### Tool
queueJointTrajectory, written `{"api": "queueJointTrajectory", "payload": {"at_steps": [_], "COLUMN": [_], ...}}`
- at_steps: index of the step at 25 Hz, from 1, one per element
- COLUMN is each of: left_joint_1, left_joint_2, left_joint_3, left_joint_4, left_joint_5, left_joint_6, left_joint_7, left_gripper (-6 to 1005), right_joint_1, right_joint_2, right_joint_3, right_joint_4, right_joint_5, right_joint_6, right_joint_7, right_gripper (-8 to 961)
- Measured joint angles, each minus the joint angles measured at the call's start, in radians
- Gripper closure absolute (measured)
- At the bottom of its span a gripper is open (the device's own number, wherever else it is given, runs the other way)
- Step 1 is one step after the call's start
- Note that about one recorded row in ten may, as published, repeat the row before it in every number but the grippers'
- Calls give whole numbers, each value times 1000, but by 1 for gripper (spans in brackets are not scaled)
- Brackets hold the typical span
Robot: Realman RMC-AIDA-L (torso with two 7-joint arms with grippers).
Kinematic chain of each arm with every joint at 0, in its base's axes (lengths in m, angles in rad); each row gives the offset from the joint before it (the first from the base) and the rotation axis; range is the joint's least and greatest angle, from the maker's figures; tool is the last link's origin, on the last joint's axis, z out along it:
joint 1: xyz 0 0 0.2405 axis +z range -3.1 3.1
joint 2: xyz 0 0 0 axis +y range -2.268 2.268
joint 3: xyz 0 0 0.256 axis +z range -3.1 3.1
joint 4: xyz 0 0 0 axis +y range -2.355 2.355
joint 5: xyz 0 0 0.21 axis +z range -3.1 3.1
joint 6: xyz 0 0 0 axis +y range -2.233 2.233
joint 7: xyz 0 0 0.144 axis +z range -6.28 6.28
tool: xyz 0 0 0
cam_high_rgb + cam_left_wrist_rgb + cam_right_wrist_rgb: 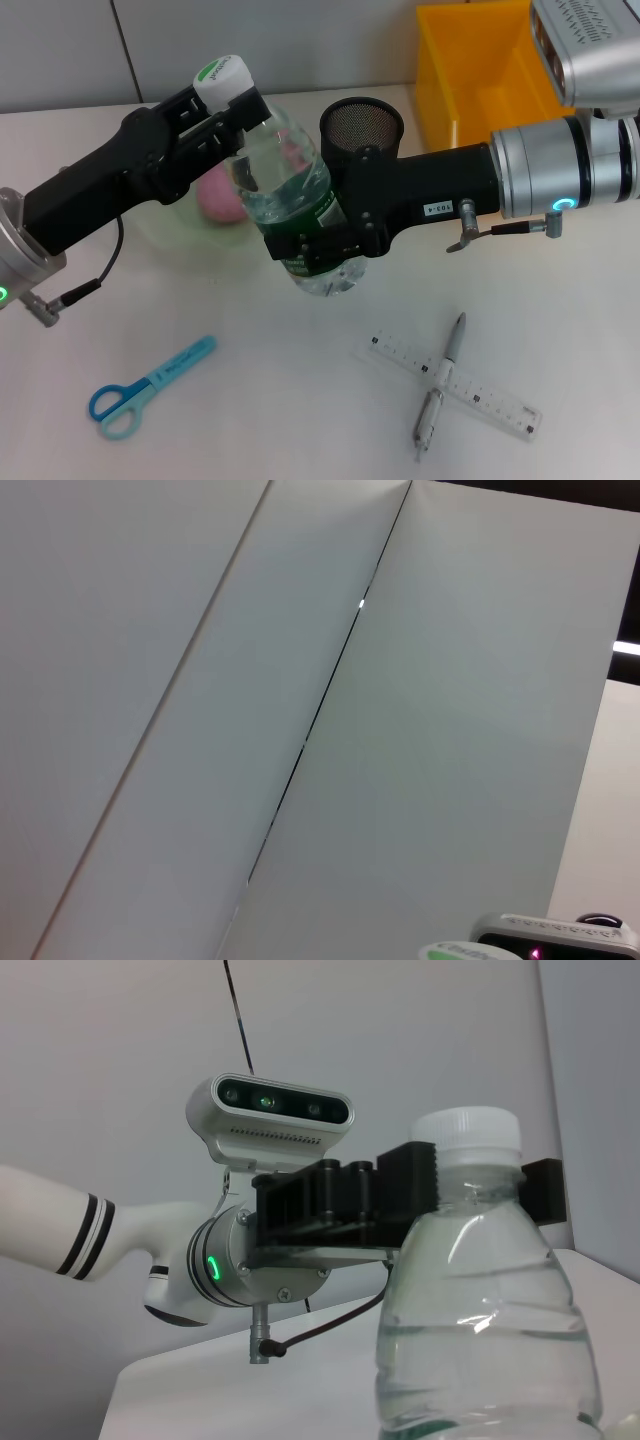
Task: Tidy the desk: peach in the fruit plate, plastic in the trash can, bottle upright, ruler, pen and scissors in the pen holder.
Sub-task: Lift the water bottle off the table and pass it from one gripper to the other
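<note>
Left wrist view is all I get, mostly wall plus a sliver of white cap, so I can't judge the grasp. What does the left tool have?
Observer: The left tool is closed on the neck of the bottle, just under its cap.
Operator: Is the right arm involved?
Observer: Yes, the right tool clamps the bottle's lower, labelled part.
Operator: What is not yet put away on the desk?
Observer: The scissors lie on the desk, and so does the pen, crossed over the ruler. All three are outside the pen holder.
</note>
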Motion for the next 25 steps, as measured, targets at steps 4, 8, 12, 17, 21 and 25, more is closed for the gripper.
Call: {"api": "queueJointTrajectory", "payload": {"at_steps": [4,8,12,17,21,25], "left_joint_1": [6,6,7,7,7,7], "left_joint_2": [1,4,4,4,4,4], "left_joint_3": [-4,-1,0,-2,-2,-1], "left_joint_4": [0,0,0,0,0,0], "left_joint_5": [0,-1,-2,-2,-2,-1], "left_joint_6": [-1,0,0,3,4,4], "left_joint_7": [0,-6,-7,-9,-10,-11], "left_gripper": [471,527,555,555,556,556], "right_joint_1": [0,0,1,3,3,3], "right_joint_2": [0,0,-2,-4,-4,-5], "right_joint_3": [0,0,-1,-7,-25,-35], "right_joint_4": [0,0,-3,-13,-16,-18], "right_joint_5": [0,0,-1,-7,-7,-5], "right_joint_6": [-1,-4,-5,-14,-13,-7], "right_joint_7": [1,3,8,22,22,22], "right_gripper": [189,190,190,190,190,190]}}
